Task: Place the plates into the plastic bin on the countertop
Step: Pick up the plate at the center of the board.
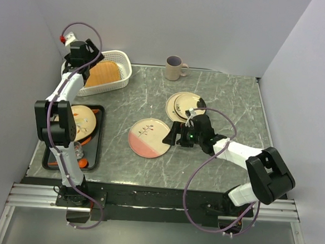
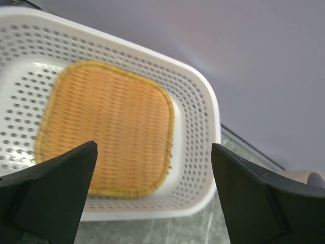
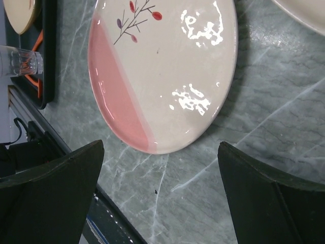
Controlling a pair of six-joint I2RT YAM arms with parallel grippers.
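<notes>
The white perforated plastic bin [image 1: 118, 59] stands at the back left of the grey-green countertop [image 1: 236, 105]. A tan-orange plate [image 1: 103, 74] lies inside it, also shown in the left wrist view [image 2: 106, 127]. My left gripper [image 1: 93, 54] hovers open and empty over the bin [image 2: 203, 107]. A half-pink plate with a twig [image 1: 149, 138] lies mid-counter. My right gripper [image 1: 171, 135] is open and empty just beside its right edge, low over the counter; the plate [image 3: 162, 71] lies just ahead of the fingers. Two stacked cream plates [image 1: 185, 105] lie behind. Another cream plate [image 1: 79, 120] rests on the tray.
A beige mug [image 1: 174, 68] stands at the back. A flat black tray [image 1: 91, 156] at the left edge holds a clear glass [image 3: 18, 60] and something orange. White walls enclose the counter; its near edge is well clear of the right gripper.
</notes>
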